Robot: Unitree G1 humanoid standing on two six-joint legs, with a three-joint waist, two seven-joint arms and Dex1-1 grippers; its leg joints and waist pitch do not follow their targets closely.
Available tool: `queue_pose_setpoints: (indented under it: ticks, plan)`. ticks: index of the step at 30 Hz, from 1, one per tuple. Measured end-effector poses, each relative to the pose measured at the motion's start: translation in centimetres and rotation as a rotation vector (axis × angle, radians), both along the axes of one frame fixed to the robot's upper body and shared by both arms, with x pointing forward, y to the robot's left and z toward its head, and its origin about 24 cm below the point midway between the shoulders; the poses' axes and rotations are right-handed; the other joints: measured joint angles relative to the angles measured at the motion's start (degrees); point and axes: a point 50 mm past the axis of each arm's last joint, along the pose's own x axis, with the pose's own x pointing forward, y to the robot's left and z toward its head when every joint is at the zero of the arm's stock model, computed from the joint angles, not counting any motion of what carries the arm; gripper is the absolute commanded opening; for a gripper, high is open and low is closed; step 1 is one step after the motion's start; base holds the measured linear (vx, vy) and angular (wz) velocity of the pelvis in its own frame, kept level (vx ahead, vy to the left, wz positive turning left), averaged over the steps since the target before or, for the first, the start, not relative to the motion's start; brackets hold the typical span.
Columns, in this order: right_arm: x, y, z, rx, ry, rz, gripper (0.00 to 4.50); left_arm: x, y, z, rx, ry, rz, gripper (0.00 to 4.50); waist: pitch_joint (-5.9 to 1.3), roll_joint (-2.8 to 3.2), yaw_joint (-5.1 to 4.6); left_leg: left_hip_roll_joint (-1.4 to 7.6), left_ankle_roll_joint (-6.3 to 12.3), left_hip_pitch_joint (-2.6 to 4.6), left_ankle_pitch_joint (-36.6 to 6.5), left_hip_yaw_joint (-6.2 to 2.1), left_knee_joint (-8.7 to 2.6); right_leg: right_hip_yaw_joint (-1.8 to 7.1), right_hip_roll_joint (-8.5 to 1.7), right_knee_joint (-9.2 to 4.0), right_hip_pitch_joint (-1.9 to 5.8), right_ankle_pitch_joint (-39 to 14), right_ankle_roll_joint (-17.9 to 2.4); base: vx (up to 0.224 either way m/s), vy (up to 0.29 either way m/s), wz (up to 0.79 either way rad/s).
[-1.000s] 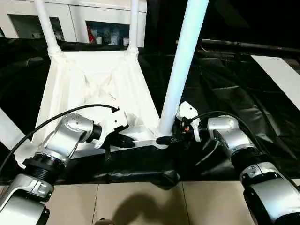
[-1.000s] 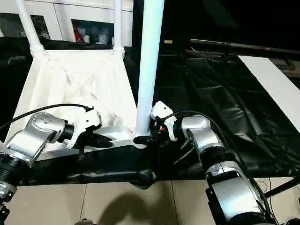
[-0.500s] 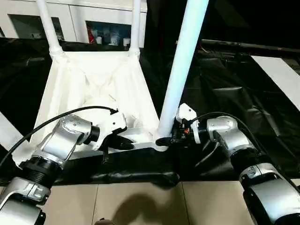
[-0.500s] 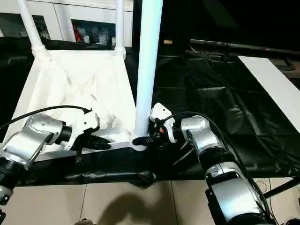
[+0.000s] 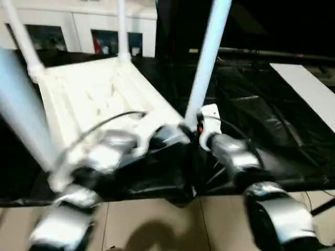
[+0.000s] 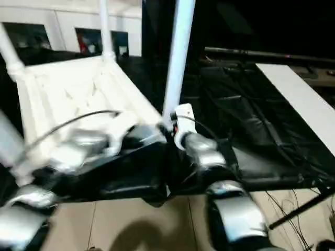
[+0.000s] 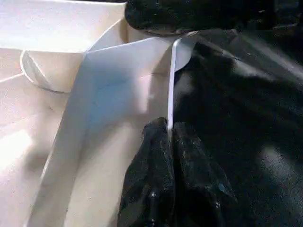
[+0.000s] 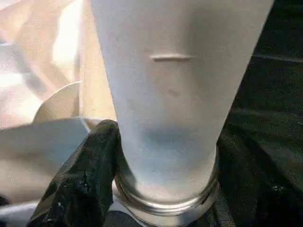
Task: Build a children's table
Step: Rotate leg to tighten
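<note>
Left wrist view shows the left gripper [image 7: 170, 137] pinched tight on the thin side wall of the tabletop [image 7: 118, 90], one black finger on each face of the wall. The tabletop lies upside down on a black sheet [image 5: 272, 115], ribs up, with its near edge toward the robot and its far edge toward a white cabinet [image 5: 78, 31].

At the near right corner, a white leg [image 8: 175, 94] stands in its round socket [image 8: 165, 203]. The right gripper [image 5: 191, 130] sits at the base of this leg; one black finger [image 8: 80, 179] shows on each side of it, so the grasp looks closed on the leg but cannot be confirmed.

Two more legs [image 5: 121, 26] rise from the far corners, and a fourth shows blurred at the near left.

The risk from here is the near right leg sitting crooked: a sideways pull from the right arm could tilt it or lift it out. The thin wall could also flex or slip from the pinch, letting the tabletop slide on the slick sheet.
</note>
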Motion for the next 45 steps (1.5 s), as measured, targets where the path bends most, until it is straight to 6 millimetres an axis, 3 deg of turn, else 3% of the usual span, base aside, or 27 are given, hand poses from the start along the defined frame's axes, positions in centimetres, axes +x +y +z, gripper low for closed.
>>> queue_pose_setpoints:
  ticks: [5,6,7,14,20,25,33,38,40,45]
  plan:
    - [0.1,0.1,0.2,0.006,-0.009,0.009,2.65,0.1,0.1,0.0,0.013,-0.012,-0.011,0.00,-0.01,0.00,-0.02,-0.01,0.00,-0.15,0.00,0.00,0.00,0.02,0.00,-0.02,-0.07,0.15,0.09,0.000,0.000,0.00]
    - [0.1,0.0,0.2,0.009,-0.011,0.023,3.20,0.1,0.1,0.1,0.018,-0.016,-0.020,0.00,0.00,0.01,-0.01,-0.01,0.00,-0.15,0.00,0.00,-0.02,0.02,0.00,-0.02,-0.09,0.16,0.10,0.000,0.000,0.00]
    - [0.1,-0.2,0.3,0.014,-0.014,0.045,3.34,0.1,0.2,0.1,0.024,-0.022,-0.034,0.00,0.00,0.02,-0.01,-0.01,0.00,-0.17,0.00,0.00,-0.07,0.01,0.00,-0.02,-0.11,0.17,0.11,0.000,0.000,0.00]
    - [-0.4,-2.0,0.6,0.008,-0.028,0.317,3.87,-0.1,1.7,0.5,0.036,-0.042,-0.133,0.00,0.03,0.06,-0.05,0.04,0.00,-0.31,0.00,0.01,-0.30,-0.06,0.04,-0.02,-0.17,0.25,0.00,0.000,0.000,0.00]
    - [-1.9,-4.6,1.2,-0.117,-0.040,0.700,3.87,-1.9,4.7,1.0,0.033,-0.010,-0.320,0.00,0.07,0.20,0.10,0.11,0.00,-0.32,0.00,0.05,-0.25,-0.07,0.08,-0.11,-0.16,0.03,-0.17,0.000,0.000,0.00]
    - [-2.8,-4.0,1.4,-0.137,-0.038,0.870,3.87,-3.1,5.6,1.4,0.036,0.040,-0.441,0.00,0.18,0.48,1.12,0.14,0.04,-0.35,-0.02,0.18,-0.06,-0.04,-0.03,-0.25,-0.14,-0.11,-0.34,0.000,0.000,0.00]
    - [-3.3,-3.5,1.7,-0.136,-0.033,0.958,3.87,-3.3,6.4,1.6,0.054,0.056,-0.465,0.00,0.16,0.41,1.03,0.15,0.03,-0.24,-0.01,0.20,-0.09,-0.03,0.02,-0.18,-0.14,-0.11,-0.32,0.000,0.000,0.00]
    - [-3.4,-3.3,1.6,-0.119,-0.017,0.975,3.52,-3.5,6.6,1.6,0.054,0.060,-0.462,0.00,0.16,0.41,0.78,0.14,0.03,-0.24,-0.01,0.20,-0.09,-0.03,0.02,-0.18,-0.14,-0.11,-0.32,0.000,0.000,0.00]
    - [-3.4,-3.3,1.6,-0.116,-0.017,0.975,3.13,-3.5,6.6,1.5,0.053,0.062,-0.461,0.00,0.16,0.41,0.78,0.14,0.03,-0.24,-0.02,0.21,-0.09,-0.03,0.02,-0.18,-0.14,-0.11,-0.32,0.000,0.000,0.00]
    - [-3.4,-3.3,1.5,-0.101,-0.009,0.967,2.88,-3.7,6.6,1.5,0.049,0.061,-0.464,0.00,0.16,0.42,0.73,0.14,0.03,-0.24,-0.02,0.21,-0.08,-0.03,0.02,-0.19,-0.14,-0.11,-0.32,0.000,0.000,0.00]
